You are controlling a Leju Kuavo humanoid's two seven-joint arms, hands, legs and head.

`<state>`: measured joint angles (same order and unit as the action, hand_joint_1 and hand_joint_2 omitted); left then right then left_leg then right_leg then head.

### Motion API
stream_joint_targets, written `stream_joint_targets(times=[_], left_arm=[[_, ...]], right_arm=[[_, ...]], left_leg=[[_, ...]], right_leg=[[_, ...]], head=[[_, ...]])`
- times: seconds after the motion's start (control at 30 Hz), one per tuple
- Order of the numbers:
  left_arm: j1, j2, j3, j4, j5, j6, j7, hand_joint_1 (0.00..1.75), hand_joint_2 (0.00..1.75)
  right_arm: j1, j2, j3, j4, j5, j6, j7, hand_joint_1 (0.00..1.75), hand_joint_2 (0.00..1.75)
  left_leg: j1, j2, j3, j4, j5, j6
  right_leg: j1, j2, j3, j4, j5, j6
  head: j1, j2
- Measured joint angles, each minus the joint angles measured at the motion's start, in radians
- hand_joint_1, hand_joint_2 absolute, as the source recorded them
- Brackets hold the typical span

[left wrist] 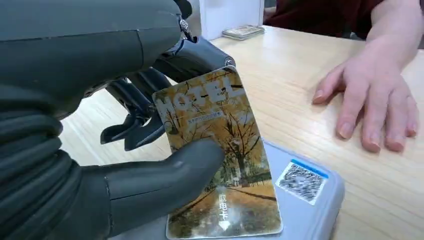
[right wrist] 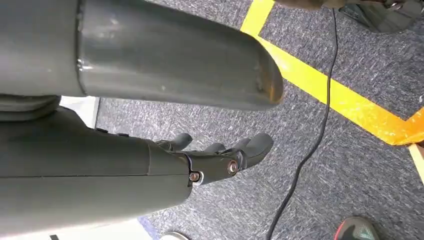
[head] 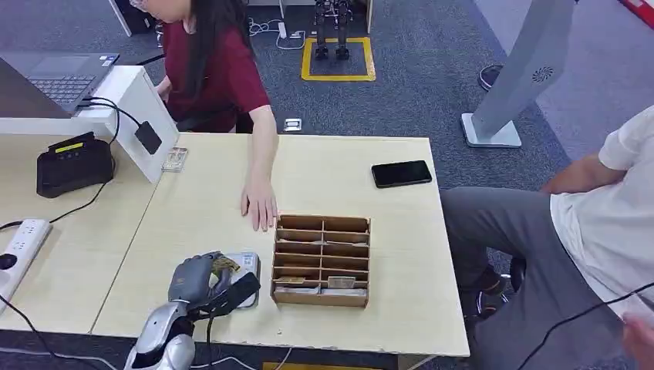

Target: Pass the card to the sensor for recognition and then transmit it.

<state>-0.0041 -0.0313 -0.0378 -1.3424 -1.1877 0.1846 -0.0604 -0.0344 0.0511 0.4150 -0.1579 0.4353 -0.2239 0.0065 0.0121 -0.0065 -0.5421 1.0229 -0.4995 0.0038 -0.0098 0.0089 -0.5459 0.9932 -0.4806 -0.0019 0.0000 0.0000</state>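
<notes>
Card (left wrist: pixel 220 165) with an autumn-tree print and "HOTEL" lettering is pinched between the left hand's (left wrist: pixel 115 145) thumb and dark fingers, its lower edge resting on the grey sensor (left wrist: pixel 310 210) that carries a QR sticker, near the table's (head: pixel 339 166) front edge just left of the wooden slotted organiser (head: pixel 321 260). A person's hand (left wrist: pixel 372 107) lies flat on the table beyond the sensor, and the right hand (right wrist: pixel 220 157) hangs over the carpet with fingers loosely apart, holding nothing
</notes>
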Motion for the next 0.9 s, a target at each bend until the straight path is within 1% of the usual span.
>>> stream_joint_targets(times=[0.03, 0.07, 0.2, 0.23, 0.27, 0.33, 0.4, 0.47, 0.5, 0.6, 0.7, 0.77, 0.9], left_arm=[[-0.003, -0.002, 0.003, 0.000, 0.039, 0.001, -0.029, 1.75, 1.75], [-0.005, -0.003, 0.004, 0.000, 0.055, 0.001, -0.042, 1.75, 1.75], [-0.012, -0.009, 0.010, 0.000, 0.075, -0.005, -0.055, 1.75, 1.75], [-0.014, -0.013, 0.013, -0.002, 0.106, -0.004, -0.072, 1.75, 1.75], [-0.016, -0.017, 0.018, -0.005, 0.152, -0.007, -0.101, 1.75, 1.75], [-0.026, -0.029, 0.037, -0.021, 0.307, -0.044, -0.159, 1.75, 1.75], [-0.052, -0.045, 0.060, -0.044, 0.502, -0.121, -0.211, 1.75, 1.75], [-0.091, -0.058, 0.083, -0.072, 0.661, -0.178, -0.237, 1.75, 1.75], [-0.114, -0.062, 0.089, -0.080, 0.707, -0.190, -0.241, 1.75, 1.75], [-0.186, -0.067, 0.110, -0.093, 0.773, -0.201, -0.242, 1.75, 1.75], [-0.266, -0.065, 0.126, -0.093, 0.801, -0.196, -0.236, 1.75, 1.75], [-0.285, -0.066, 0.132, -0.093, 0.805, -0.195, -0.236, 1.75, 1.75], [-0.290, -0.066, 0.135, -0.093, 0.808, -0.195, -0.236, 1.75, 1.75]], right_arm=[[0.000, 0.000, 0.000, 0.000, 0.000, 0.001, -0.001, 0.00, 0.00], [0.000, 0.000, 0.000, 0.000, 0.000, 0.001, -0.001, 0.00, 0.00], [0.000, 0.000, 0.000, 0.000, 0.000, 0.002, -0.002, 0.00, 0.00], [0.000, 0.000, 0.000, 0.000, 0.000, 0.003, -0.003, 0.00, 0.00], [0.000, 0.000, 0.000, 0.000, 0.001, 0.004, -0.004, 0.00, 0.00], [0.000, 0.000, 0.001, 0.000, 0.007, 0.008, -0.004, 0.00, 0.00], [0.000, 0.000, 0.002, 0.000, 0.018, 0.012, -0.003, 0.00, 0.00], [0.000, 0.000, 0.003, 0.000, 0.025, 0.016, -0.003, 0.00, 0.00], [0.000, 0.000, 0.005, 0.000, 0.031, 0.019, -0.003, 0.00, 0.00], [-0.001, 0.000, 0.015, 0.000, 0.037, 0.025, -0.003, 0.00, 0.00], [-0.003, 0.000, 0.024, 0.000, 0.048, 0.027, -0.001, 0.00, 0.00], [-0.004, 0.000, 0.026, 0.000, 0.048, 0.028, -0.001, 0.00, 0.00], [-0.004, 0.000, 0.027, 0.000, 0.048, 0.028, -0.001, 0.00, 0.00]], left_leg=[[0.000, 0.000, 0.000, 0.000, 0.000, 0.000], [0.000, 0.000, 0.000, 0.000, 0.000, 0.000], [0.000, 0.000, 0.000, 0.000, 0.000, 0.000], [0.000, 0.000, 0.000, 0.000, 0.000, 0.000], [0.000, 0.000, 0.000, 0.000, 0.000, 0.000], [0.000, 0.000, -0.001, 0.000, 0.001, 0.001], [0.000, -0.001, -0.002, 0.001, 0.001, 0.001], [0.000, -0.001, -0.003, 0.001, 0.002, 0.001], [0.000, -0.002, -0.003, 0.001, 0.002, 0.001], [0.000, -0.002, -0.004, 0.001, 0.002, 0.001], [0.000, -0.004, -0.005, 0.001, 0.003, 0.001], [0.000, -0.004, -0.004, 0.001, 0.003, 0.001], [0.000, -0.004, -0.006, 0.001, 0.003, 0.001]], right_leg=[[0.000, 0.000, 0.000, 0.000, 0.000, 0.000], [0.000, 0.000, 0.000, 0.000, 0.000, 0.000], [0.000, 0.000, 0.000, 0.000, 0.000, 0.000], [0.000, 0.000, 0.000, 0.000, 0.000, 0.000], [0.000, 0.000, 0.000, 0.000, 0.000, 0.000], [0.000, 0.000, -0.001, 0.000, 0.000, 0.000], [0.000, -0.001, -0.002, 0.000, 0.001, 0.001], [0.000, -0.001, -0.002, 0.000, 0.001, 0.001], [0.000, -0.001, -0.002, 0.000, 0.001, 0.001], [0.000, -0.001, -0.003, 0.000, 0.002, 0.000], [0.000, -0.003, -0.003, 0.001, 0.002, 0.000], [0.000, -0.003, -0.003, 0.001, 0.002, 0.000], [0.000, -0.003, -0.004, 0.001, 0.002, 0.000]], head=[[0.000, 0.000], [0.000, 0.000], [0.000, 0.000], [0.000, 0.000], [0.000, 0.000], [0.000, 0.000], [0.000, 0.000], [0.000, 0.000], [0.000, 0.000], [0.000, 0.000], [0.000, 0.000], [0.000, 0.000], [0.000, 0.000]])
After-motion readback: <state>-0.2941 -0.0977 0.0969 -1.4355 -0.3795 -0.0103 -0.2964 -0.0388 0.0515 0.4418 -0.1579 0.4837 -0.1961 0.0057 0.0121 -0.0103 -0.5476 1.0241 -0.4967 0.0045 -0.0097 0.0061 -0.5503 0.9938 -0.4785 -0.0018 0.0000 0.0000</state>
